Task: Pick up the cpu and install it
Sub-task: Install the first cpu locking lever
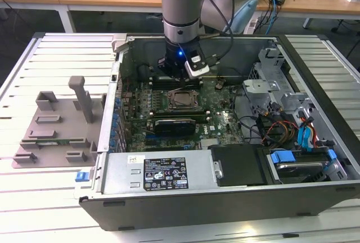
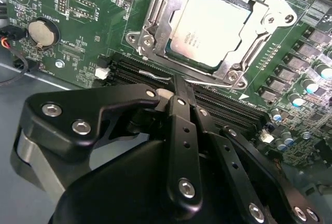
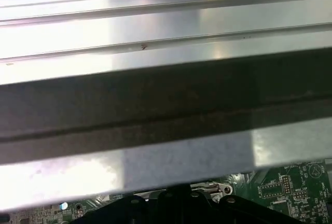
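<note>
Even bright room light, glare on the metal slats (image 3: 166, 27), blurred close up

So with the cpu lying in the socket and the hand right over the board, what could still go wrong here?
1. The cpu lies in the socket frame, which looks unclamped; a knock could shift the chip.
2. The hand hangs close above the memory slots; a small drop or sideways move could hit them or the frame.
3. Loose cables lie in the computer case at the exterior view's right; a wide swing of the arm might snag them.
</note>
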`<state>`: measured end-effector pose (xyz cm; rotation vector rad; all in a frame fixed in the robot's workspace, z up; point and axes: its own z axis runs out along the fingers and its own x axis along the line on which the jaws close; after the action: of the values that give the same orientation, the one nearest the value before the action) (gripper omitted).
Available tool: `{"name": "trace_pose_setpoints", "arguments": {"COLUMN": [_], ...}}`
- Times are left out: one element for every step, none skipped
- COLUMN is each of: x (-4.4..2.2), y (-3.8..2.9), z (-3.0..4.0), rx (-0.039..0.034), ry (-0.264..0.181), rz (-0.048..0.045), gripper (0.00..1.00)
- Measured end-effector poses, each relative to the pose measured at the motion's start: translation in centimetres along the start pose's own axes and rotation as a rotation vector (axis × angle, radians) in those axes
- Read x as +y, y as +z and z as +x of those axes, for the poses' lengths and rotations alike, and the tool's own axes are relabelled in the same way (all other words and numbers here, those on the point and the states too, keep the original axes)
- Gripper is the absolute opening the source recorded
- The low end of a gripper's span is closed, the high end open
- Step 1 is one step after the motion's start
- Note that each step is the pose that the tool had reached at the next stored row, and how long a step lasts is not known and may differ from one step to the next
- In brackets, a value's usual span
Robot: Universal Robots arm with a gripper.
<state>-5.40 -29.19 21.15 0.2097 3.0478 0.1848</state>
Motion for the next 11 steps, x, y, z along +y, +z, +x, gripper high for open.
{"name": "trace_pose_setpoints", "arguments": {"x": [-0.02, -0.05, -0.1, -0.14, -0.19, -0.25, -0.33, -0.36, -0.41, -0.43, -0.43], "y": [0.17, 0.32, 0.54, 0.7, 0.83, 0.94, 1.04, 1.17, 1.23, 1.27, 1.28], "z": [0.02, 0.03, 0.04, 0.05, 0.06, 0.06, 0.06, 0.06, 0.06, 0.07, 0.07], "rx": [-0.0013, -0.0026, -0.0041, -0.0048, -0.0051, -0.0055, -0.0059, -0.0065, -0.0067, -0.0069, -0.0071], "ry": [0.0, 0.0, 0.001, 0.001, 0.001, 0.001, 0.001, 0.001, 0.001, 0.001, 0.001], "rz": [0.0005, 0.0007, 0.0013, 0.002, 0.0031, 0.0046, 0.0074, 0.0071, 0.0095, 0.0102, 0.0101], "gripper": [0.11, 0.11, 0.11, 0.11, 0.11, 0.11, 0.11, 0.11, 0.11, 0.11, 0.11]}}
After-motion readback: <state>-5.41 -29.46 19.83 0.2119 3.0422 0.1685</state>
